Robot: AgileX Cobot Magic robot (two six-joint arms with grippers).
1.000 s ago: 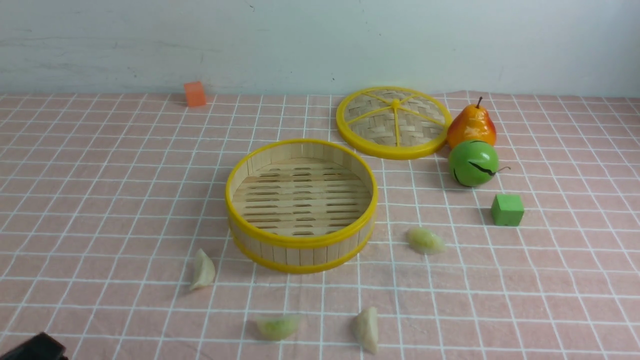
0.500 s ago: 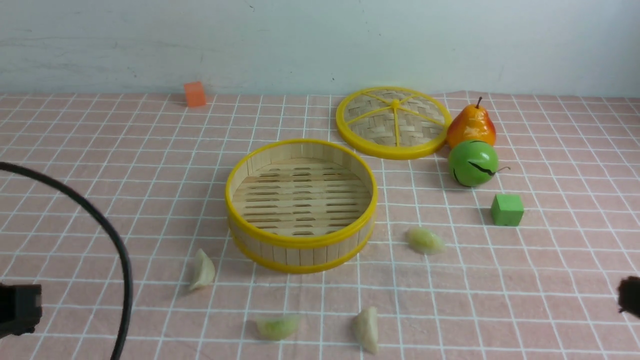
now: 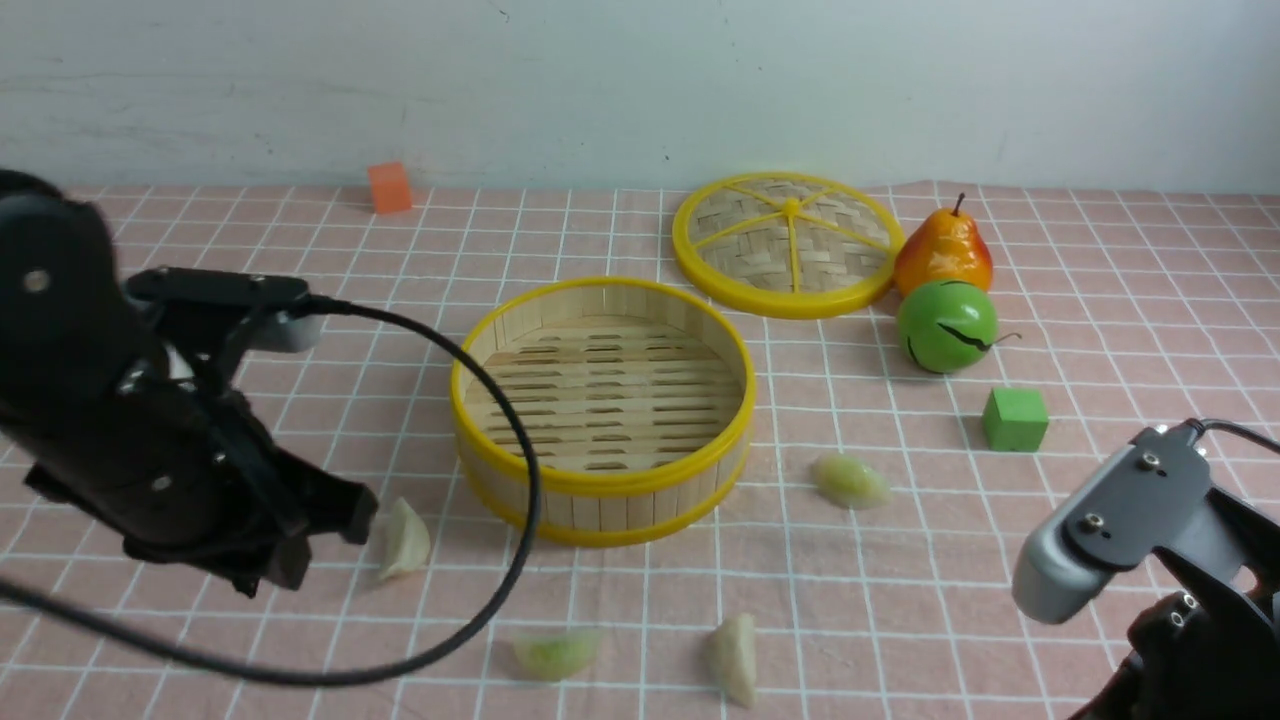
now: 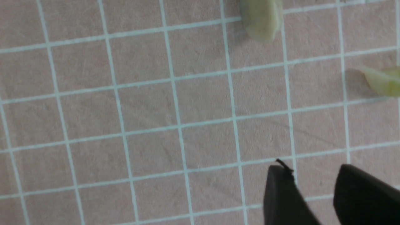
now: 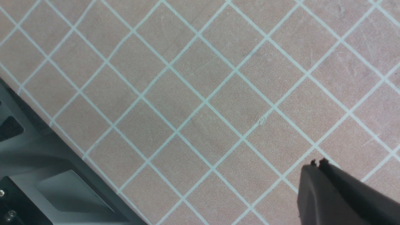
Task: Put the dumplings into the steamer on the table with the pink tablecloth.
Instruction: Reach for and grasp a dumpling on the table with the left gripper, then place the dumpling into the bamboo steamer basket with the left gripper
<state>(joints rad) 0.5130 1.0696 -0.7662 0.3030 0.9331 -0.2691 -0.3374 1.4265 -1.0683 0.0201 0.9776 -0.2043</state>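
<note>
The steamer (image 3: pixel 600 487) stands empty in the middle of the table (image 3: pixel 150 330), on the pink tablecloth (image 3: pixel 1100 300). Several dumplings lie around it: one (image 3: pixel 405 540) at its front left, two (image 3: pixel 555 653) (image 3: pixel 733 658) near the front edge, one (image 3: pixel 850 480) at its right. My left gripper (image 3: pixel 325 540) hangs just left of the front-left dumpling. It is open over bare cloth (image 4: pixel 311 168), with two dumplings (image 4: pixel 261 18) (image 4: pixel 381 81) ahead of it. My right gripper (image 5: pixel 317 162) is shut on nothing above bare cloth at the front right.
A woven yellow-rimmed lid (image 3: pixel 787 243), a pear (image 3: pixel 943 250), a green round fruit (image 3: pixel 946 326) and a green cube (image 3: pixel 1014 419) sit at the back right. An orange cube (image 3: pixel 389 187) is far back left. The left arm's black cable (image 3: pixel 520 560) loops across the steamer's front left.
Both arms have come into view: the left from the lower left up to the front-left dumpling, the right in at the lower right corner. Nothing on the table has moved.
</note>
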